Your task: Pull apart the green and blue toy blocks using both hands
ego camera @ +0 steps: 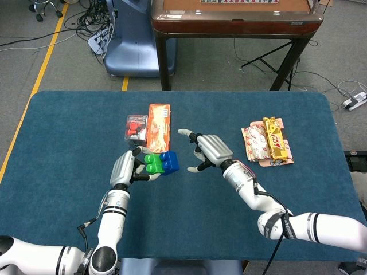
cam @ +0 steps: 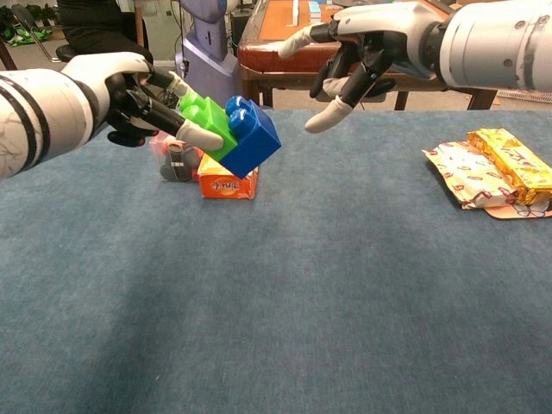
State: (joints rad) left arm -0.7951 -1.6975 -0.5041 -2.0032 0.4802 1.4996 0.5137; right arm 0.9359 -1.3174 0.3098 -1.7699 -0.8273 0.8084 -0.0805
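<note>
My left hand [ego camera: 125,167] [cam: 129,90] holds the green block [ego camera: 151,164] [cam: 203,121] in the air above the blue table. The blue block [ego camera: 169,162] [cam: 250,138] is still joined to the green one on its right side, and the pair tilts down to the right. My right hand [ego camera: 209,150] [cam: 366,47] hovers open just right of the blue block, fingers spread toward it with a small gap between.
An orange box [ego camera: 158,129] [cam: 226,182] and a small clear pack with red pieces [ego camera: 136,126] lie behind the blocks. Yellow and pink snack packets [ego camera: 268,142] [cam: 496,170] lie at the right. A brown table [ego camera: 235,17] stands beyond the far edge.
</note>
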